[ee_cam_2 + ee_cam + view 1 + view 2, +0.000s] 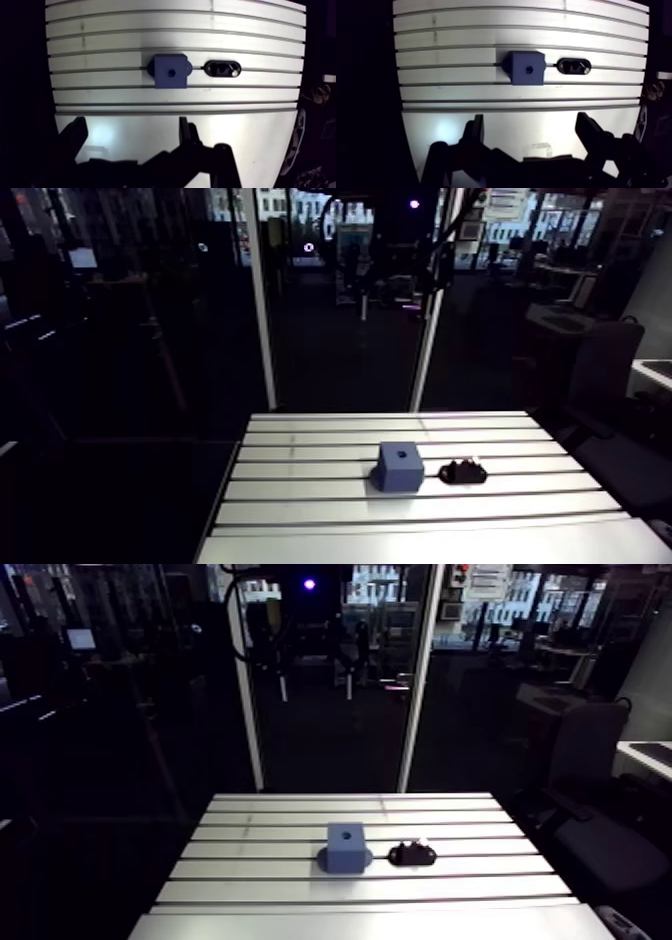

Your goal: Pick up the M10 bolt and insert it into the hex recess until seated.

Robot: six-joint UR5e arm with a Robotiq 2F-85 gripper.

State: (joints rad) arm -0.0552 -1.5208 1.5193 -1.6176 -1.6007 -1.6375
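Slotted aluminium surface point(486, 30) is carrying two items, sitting side by side astride the same slot near its middle. One is a blue block point(527, 68) with a small dark hole in its top face, which I am taking for the hex recess. Just beside it and not touching is the M10 bolt point(574, 65), showing as a black oblong shape, perhaps lying in a dark cradle; too small to separate the two. Empty claw point(530, 120) is hanging well apart from both, over the bare near strip of the surface, fingers spread wide and gripping nothing. Judgement: the approach step is only starting, the bolt is not yet picked up, and the recess is looking unfilled. Next move is calling for travel ahead and across to the bolt's side of the block, then squaring the fingers across the bolt's narrow dimension before descending. Bolt orientation is needing a closer look first, since the shank must be pointing down into the hole for insertion.
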